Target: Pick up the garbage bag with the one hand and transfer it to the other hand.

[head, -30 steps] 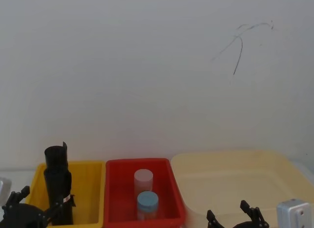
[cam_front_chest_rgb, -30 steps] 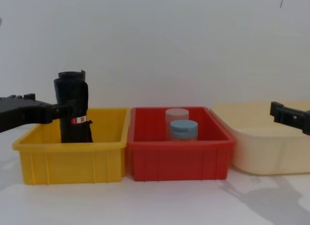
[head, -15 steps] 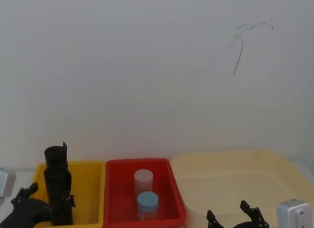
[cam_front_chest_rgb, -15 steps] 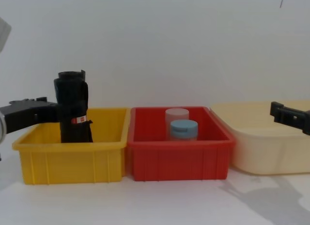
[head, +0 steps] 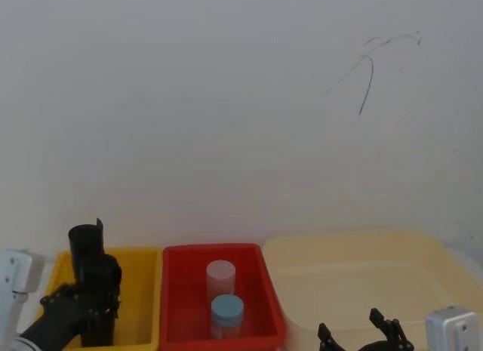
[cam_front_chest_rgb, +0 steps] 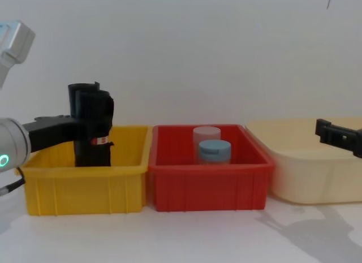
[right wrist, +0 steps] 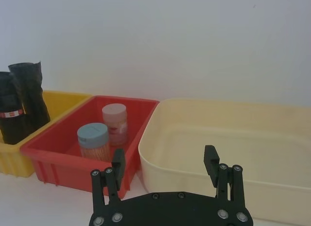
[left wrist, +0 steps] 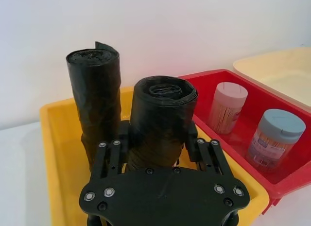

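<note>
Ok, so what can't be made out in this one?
- Base of the garbage bag: chest view, behind the yellow bin wall.
- Text on its label: chest view, too small.
- The label itself: left wrist view, where the body of the left gripper covers the bag's lower part, its jaws on either side of the bag.
- Rear of the right gripper: chest view, cut off by the right edge.

Left to right on white table (cam_front_chest_rgb: pixel 198 235): yellow plastic bin (cam_front_chest_rgb: pixel 85 189), red plastic bin (cam_front_chest_rgb: pixel 206 189), cream plastic tub (cam_front_chest_rgb: pixel 311 178). Inside red: pink-lidded jar (cam_front_chest_rgb: pixel 206 133) behind blue-lidded jar (cam_front_chest_rgb: pixel 214 151), both upright. Inside yellow: plain black plastic roll (left wrist: pixel 95 99), upright.
</note>
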